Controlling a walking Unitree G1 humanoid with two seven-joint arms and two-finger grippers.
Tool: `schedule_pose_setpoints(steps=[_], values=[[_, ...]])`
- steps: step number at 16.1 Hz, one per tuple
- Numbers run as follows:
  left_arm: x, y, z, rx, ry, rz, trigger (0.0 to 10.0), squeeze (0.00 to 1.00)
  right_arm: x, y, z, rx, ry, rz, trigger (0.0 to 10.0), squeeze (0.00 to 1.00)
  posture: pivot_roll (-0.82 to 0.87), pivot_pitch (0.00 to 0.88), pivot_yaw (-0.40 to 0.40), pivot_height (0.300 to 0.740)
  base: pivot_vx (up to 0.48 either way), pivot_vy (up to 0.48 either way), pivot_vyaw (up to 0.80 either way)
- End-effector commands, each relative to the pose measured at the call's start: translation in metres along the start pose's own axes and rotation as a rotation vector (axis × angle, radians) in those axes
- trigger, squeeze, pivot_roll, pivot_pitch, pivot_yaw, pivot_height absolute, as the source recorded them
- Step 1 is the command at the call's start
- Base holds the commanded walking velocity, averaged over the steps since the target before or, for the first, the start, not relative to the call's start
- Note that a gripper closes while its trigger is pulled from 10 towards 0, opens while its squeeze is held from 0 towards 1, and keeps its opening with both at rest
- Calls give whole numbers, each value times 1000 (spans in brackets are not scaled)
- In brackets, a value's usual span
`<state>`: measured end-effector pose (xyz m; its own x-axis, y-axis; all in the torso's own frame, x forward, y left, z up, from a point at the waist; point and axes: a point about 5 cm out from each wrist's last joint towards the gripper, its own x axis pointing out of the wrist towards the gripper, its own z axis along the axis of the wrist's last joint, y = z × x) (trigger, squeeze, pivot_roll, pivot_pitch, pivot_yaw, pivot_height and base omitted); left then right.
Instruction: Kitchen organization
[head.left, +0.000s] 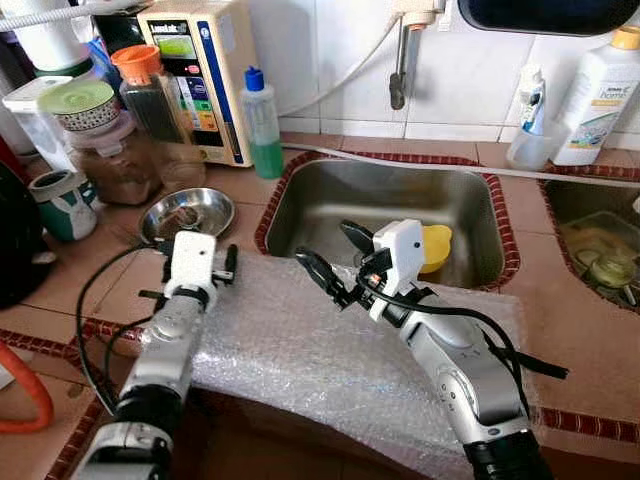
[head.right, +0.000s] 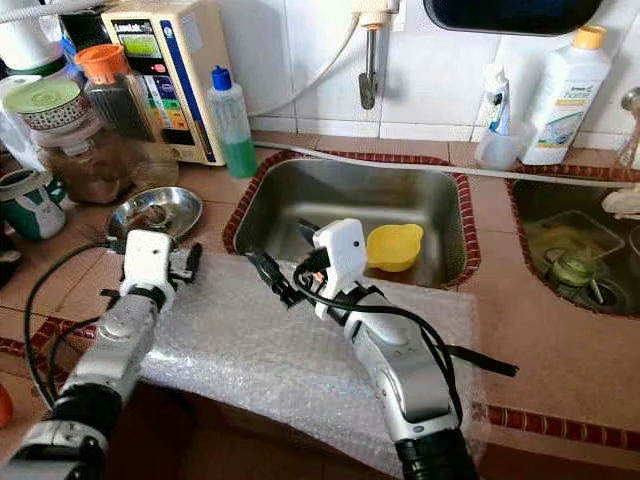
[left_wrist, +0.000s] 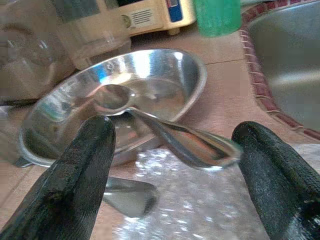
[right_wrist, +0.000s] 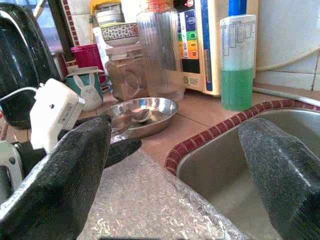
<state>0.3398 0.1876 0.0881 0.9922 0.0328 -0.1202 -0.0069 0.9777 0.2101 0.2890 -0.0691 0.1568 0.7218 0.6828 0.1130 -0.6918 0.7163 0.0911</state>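
There is one shiny round steel bowl (head.left: 187, 212) on the brown tiled counter (head.left: 240, 190), just to the left of the steel sink (head.left: 390, 205). One bent silver spoon (left_wrist: 165, 132) lies in the bowl, and its handle sticks out over the rim toward the robot. One flat silver thing lies on the counter under that handle, but it is too blurry to tell what it is.

The left gripper (left_wrist: 175, 180) sits low at the edge of the bubble wrap sheet (head.left: 300, 350), just in front of the bowl. Its two black fingers (left_wrist: 80, 175) are spread wide, one on each side of the spoon handle, and do not touch it.

The right gripper (head.left: 330, 260) is held up over the front rim of the sink. Its two fingers are spread wide too, with nothing between them.

One yellow plastic cup (head.right: 393, 246) lies in the sink. One bottle of green soap with a blue cap (head.left: 262, 125) stands behind the sink corner, next to one cream machine with buttons (head.left: 200, 70). One tall clear jar with an orange lid (head.left: 150, 95) and one jar of brown stuff (head.left: 115, 165) stand close behind the bowl. One green mug with a bunny (right_wrist: 90, 90) stands further left. One white bottle with an orange cap (head.left: 600, 95) stands at the far right, by a second sink (head.left: 595, 235).
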Motion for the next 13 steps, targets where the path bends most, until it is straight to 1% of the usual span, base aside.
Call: schedule_pose_setpoints(steps=[1,4,5,6,7,8,10,13], values=[[3,9,1,0,13,25,10000,0,2,5,7,-12,-22,25,10000,0,-9,5,97,740,0,0,0],[7,11,6,19,-2,20,10000,0,2,4,7,-14,-23,25,10000,0,-10,5,97,740,0,0,0],[9,11,8,24,-6,14,9569,0,2,4,7,-14,-23,25,10000,0,-11,4,97,740,0,0,0],[10,11,9,29,-12,3,4980,0,2,4,7,-15,-24,25,10000,0,-12,4,98,740,0,0,0],[11,10,10,32,-16,-4,2471,0,2,4,7,-15,-24,24,10000,0,-13,3,97,740,0,0,0],[13,10,12,48,-24,-14,745,0,2,4,7,-16,-23,23,10000,0,-13,4,97,740,0,0,0],[14,10,13,44,-23,-16,0,0,2,4,7,-16,-23,21,10000,0,-15,5,99,740,0,0,0],[15,11,13,41,-19,-22,0,0,2,5,7,-11,-22,24,10000,0,-15,8,100,740,0,0,0]])
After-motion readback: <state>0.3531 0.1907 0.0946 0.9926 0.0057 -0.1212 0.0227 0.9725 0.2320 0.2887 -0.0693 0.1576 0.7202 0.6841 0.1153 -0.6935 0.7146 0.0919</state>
